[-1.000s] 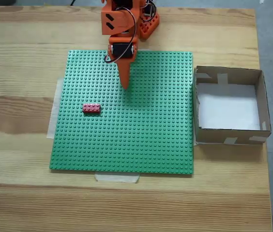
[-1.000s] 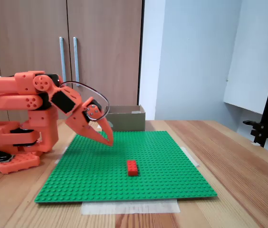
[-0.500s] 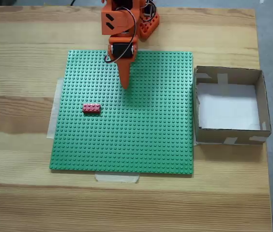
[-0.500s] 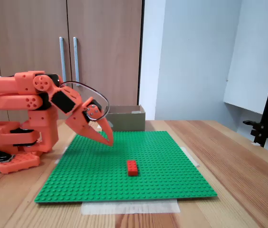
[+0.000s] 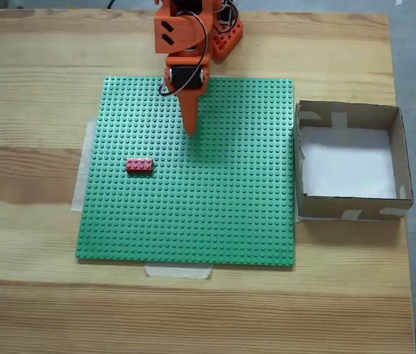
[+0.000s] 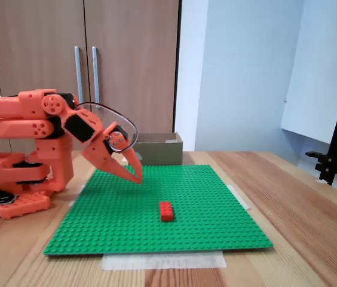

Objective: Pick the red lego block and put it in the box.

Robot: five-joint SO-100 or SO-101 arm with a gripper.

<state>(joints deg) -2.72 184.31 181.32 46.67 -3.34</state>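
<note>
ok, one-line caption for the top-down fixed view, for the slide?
Orange gripper shut above green baseplate; red lego block lies to its lower left, box at right holds nothing.

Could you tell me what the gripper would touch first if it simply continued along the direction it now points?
Most likely the bare green baseplate. The gripper slants down toward it, tip just above the studs. The red lego block lies off to the side of that line in the top-down fixed view, though depth is uncertain.
</note>
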